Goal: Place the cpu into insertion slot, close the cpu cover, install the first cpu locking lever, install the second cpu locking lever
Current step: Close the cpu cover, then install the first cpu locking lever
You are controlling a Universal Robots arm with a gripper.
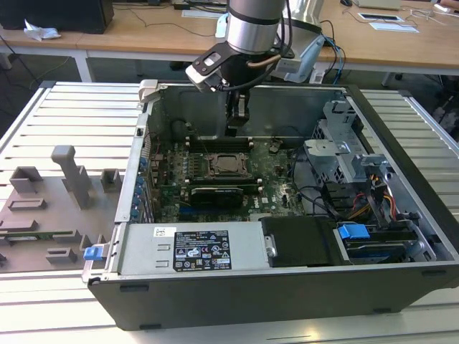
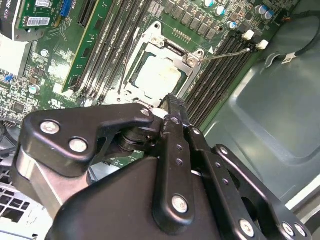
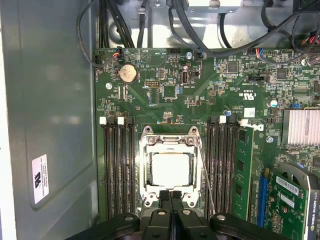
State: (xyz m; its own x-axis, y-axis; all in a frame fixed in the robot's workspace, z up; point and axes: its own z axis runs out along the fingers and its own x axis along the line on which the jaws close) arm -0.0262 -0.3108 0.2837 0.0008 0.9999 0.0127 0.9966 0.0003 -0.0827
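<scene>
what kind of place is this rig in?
Probably a robotics lab bench in an office-like room: open computer case on a slatted metal table, grey fixtures beside it, wooden desks with papers behind.

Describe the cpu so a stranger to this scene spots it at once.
Inside the open dark-grey computer case, find the green motherboard. Midway between its two banks of black memory slots sits a silver-grey square metal frame; the cpu is the flat pale beige-silver square in its window, the only plain, unpatterned surface there.

Wooden desks [image 1: 143, 32] behind — slatted metal table [image 1: 79, 115].
</scene>
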